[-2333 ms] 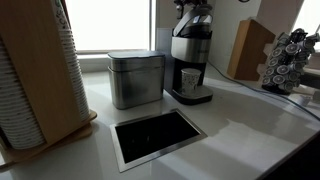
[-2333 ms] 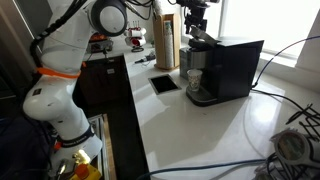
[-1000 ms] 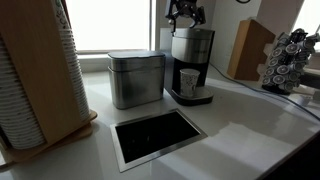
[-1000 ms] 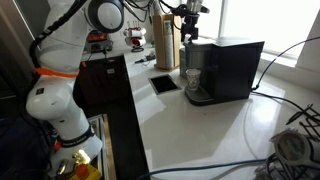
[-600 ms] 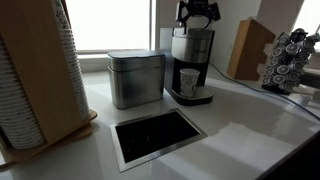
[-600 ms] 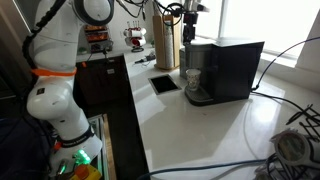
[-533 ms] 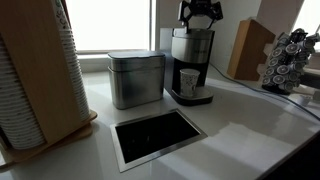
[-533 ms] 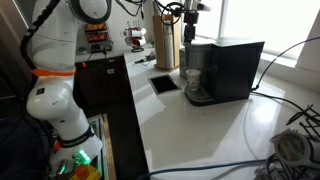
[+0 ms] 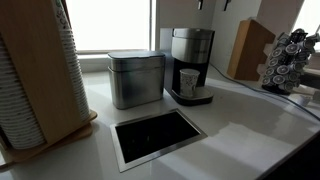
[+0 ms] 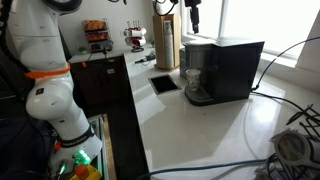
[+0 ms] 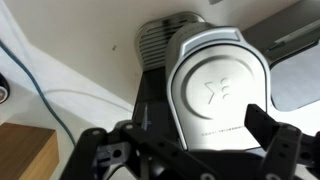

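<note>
A black and silver coffee machine (image 9: 190,52) stands at the back of the white counter, with a small cup (image 9: 189,80) under its spout. It also shows in the other exterior view (image 10: 222,65), with the cup (image 10: 194,79) at its front. In the wrist view I look straight down on its round silver lid (image 11: 218,92). My gripper (image 11: 185,150) hangs well above that lid, open and empty, touching nothing. Only its fingertips show at the top edge of an exterior view (image 9: 211,4); it is high over the machine in the other exterior view (image 10: 190,14).
A square metal canister (image 9: 135,78) stands beside the machine. A rectangular opening (image 9: 158,134) is cut into the counter in front. A wooden holder of stacked cups (image 9: 38,70) fills the near side. A wooden box (image 9: 250,48) and a pod rack (image 9: 289,60) stand beyond.
The gripper has risen from just above the machine's top, almost out of the top of the frame. The machine and cup have not moved.
</note>
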`<state>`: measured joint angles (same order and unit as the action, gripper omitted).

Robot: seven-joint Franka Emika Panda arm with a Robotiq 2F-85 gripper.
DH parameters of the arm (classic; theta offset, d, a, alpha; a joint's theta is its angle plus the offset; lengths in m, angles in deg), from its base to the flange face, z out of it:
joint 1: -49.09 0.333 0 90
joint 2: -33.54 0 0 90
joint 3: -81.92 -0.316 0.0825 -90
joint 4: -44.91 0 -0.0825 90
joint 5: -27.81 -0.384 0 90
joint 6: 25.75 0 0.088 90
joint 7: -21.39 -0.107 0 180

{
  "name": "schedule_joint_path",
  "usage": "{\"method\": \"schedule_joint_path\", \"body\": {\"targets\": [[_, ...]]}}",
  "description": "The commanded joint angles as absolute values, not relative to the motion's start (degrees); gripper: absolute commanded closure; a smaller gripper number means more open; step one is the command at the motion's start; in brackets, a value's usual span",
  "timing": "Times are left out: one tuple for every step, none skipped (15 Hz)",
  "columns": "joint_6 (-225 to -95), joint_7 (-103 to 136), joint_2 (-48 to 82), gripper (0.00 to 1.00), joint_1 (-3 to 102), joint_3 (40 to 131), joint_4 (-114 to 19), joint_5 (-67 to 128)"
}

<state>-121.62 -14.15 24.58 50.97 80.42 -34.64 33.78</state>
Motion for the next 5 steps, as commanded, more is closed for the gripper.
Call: {"method": "schedule_joint_path", "body": {"targets": [[-124.4,-10.0,30.2,0.00,50.5,80.8,-39.6,36.2],[-126.8,-8.2,31.8,0.00,50.5,80.7,-40.7,35.7],[-129.8,-7.3,32.9,0.00,50.4,80.7,-41.7,34.3],[-133.7,-6.7,34.0,0.00,50.5,80.5,-43.1,33.4],[-128.3,-8.5,30.0,0.00,50.6,80.8,-37.6,34.7]]}}
